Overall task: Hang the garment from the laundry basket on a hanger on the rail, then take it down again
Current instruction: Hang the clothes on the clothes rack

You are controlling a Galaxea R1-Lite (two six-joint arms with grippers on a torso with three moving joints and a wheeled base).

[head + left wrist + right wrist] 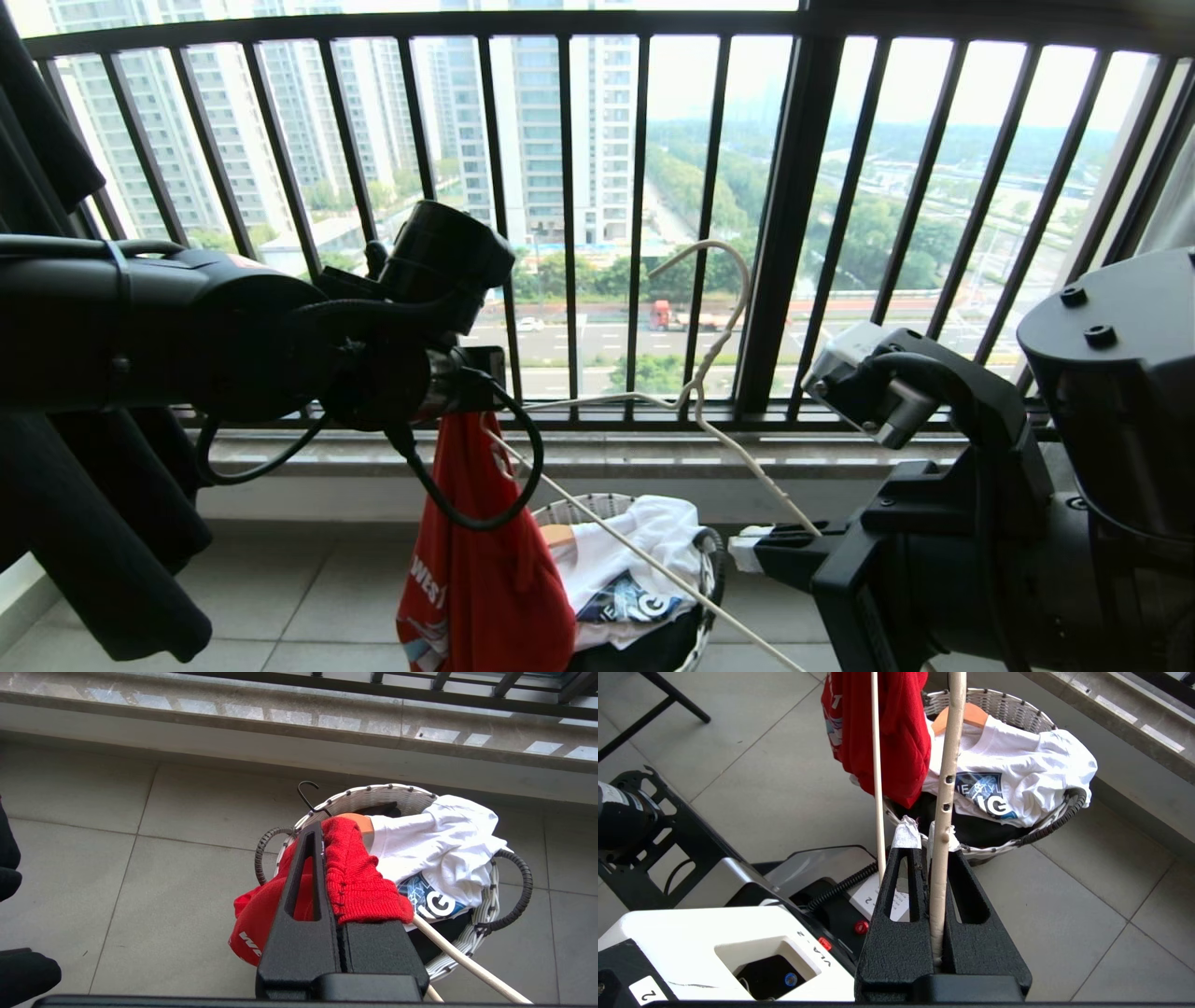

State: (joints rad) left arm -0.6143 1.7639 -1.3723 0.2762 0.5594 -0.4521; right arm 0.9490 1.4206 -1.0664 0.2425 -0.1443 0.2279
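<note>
The red garment (485, 560) hangs over the floor beside the laundry basket (583, 509), its white lettering partly showing. My left gripper (327, 833) is shut on the garment's ribbed collar (359, 877), which covers one finger. The cream-white wire hanger (695, 383) stands tilted between my arms, hook uppermost in front of the window bars. One of its arms runs down into my right gripper (927, 835), which is shut on it just above the basket's near rim (999, 702). The hanger's bottom wire (467, 961) passes under the collar. The rail is out of view.
A white shirt with blue print (644, 551) and a wooden hanger (971, 714) lie in the basket. The black barred window railing (794, 233) and stone sill (653, 453) stand right behind. Dark cloth (75, 485) hangs at the left. My white base (714, 933) is close below.
</note>
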